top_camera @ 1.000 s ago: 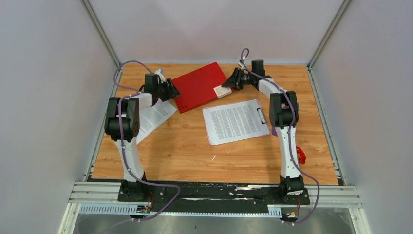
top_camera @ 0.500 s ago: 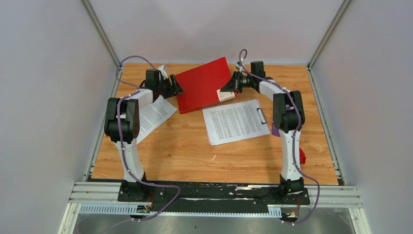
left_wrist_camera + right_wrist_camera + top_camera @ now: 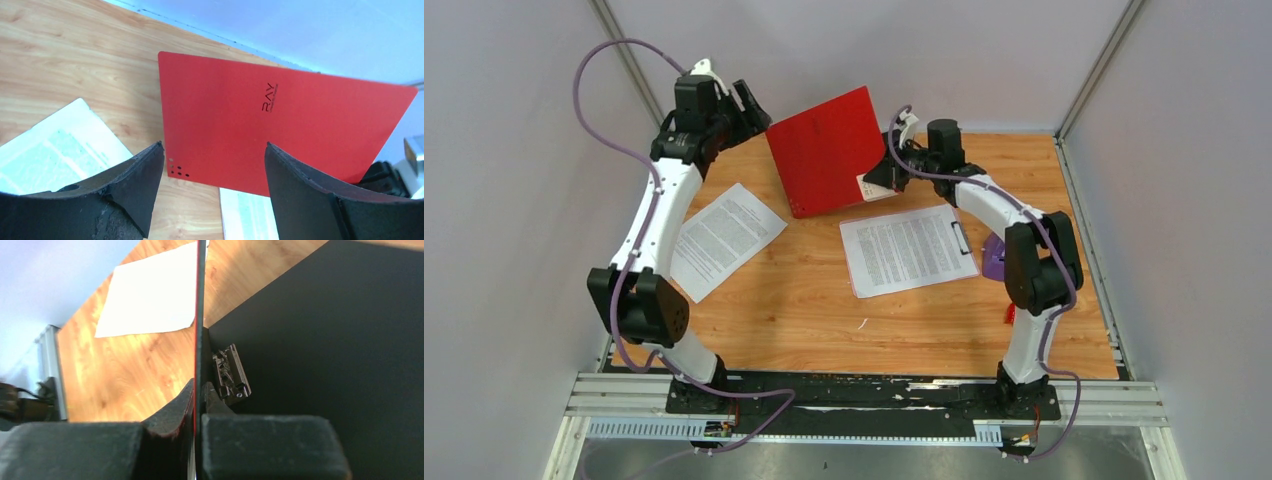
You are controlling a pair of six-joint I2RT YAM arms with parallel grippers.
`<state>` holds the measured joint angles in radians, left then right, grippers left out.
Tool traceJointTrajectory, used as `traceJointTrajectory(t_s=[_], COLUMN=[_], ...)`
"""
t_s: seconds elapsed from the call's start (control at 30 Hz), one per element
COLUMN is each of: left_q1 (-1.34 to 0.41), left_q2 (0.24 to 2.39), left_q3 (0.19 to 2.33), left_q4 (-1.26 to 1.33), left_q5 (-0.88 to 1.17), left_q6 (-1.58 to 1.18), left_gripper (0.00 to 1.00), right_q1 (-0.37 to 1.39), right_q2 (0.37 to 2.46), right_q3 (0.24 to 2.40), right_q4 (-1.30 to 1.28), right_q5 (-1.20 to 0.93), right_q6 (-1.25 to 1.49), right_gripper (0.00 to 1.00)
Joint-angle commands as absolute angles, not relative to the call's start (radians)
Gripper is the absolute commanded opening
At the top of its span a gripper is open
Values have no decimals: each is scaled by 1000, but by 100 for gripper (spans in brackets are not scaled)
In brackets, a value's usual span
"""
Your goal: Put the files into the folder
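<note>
The red folder (image 3: 824, 150) stands tilted up at the back of the table, with my right gripper (image 3: 871, 183) shut on its cover near the white label corner. In the right wrist view the red cover edge (image 3: 200, 315) is pinched in my right gripper (image 3: 200, 390), and the black inside (image 3: 325, 340) shows beside it. My left gripper (image 3: 749, 105) hangs high at the folder's upper left, open and holding nothing. The folder (image 3: 280, 130) lies beyond my left gripper (image 3: 214, 145). One of the files (image 3: 721, 238) lies at the left. Another of the files (image 3: 907, 248) lies on the pink clipboard.
The clipboard's metal clip (image 3: 961, 238) faces the right arm. A purple thing (image 3: 992, 262) and a small red thing (image 3: 1012, 313) sit by that arm. Grey walls close in the back and sides. Metal rails (image 3: 864, 395) run along the near edge.
My right gripper has shut on the folder's corner and tipped the folder up steeply. My left arm has risen up and back from the table, its jaws wider.
</note>
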<state>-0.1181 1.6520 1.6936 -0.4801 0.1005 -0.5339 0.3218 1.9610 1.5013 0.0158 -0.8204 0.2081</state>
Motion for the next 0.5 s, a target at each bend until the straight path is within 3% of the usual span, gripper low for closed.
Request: traceJointTrajectory(t_s=[0.0,0.23,0.47], left_q1=[-117,-116,-115], left_q2=[1568,1482,1363], left_q3=[1745,1736,1624], left_q4=[-656,-745,-708], left_q5=[2,-171,34], left_q6=[-673,-624,-691], left_gripper=[81,84,87], right_q1=[395,556,748], right_q2=[1785,1610,1492], right_q3=[1418,1228,960], right_q4=[154,244,510], right_q5=[-597,-298,-51], right_q6=[7,-213,-383], right_gripper=[0,0,0])
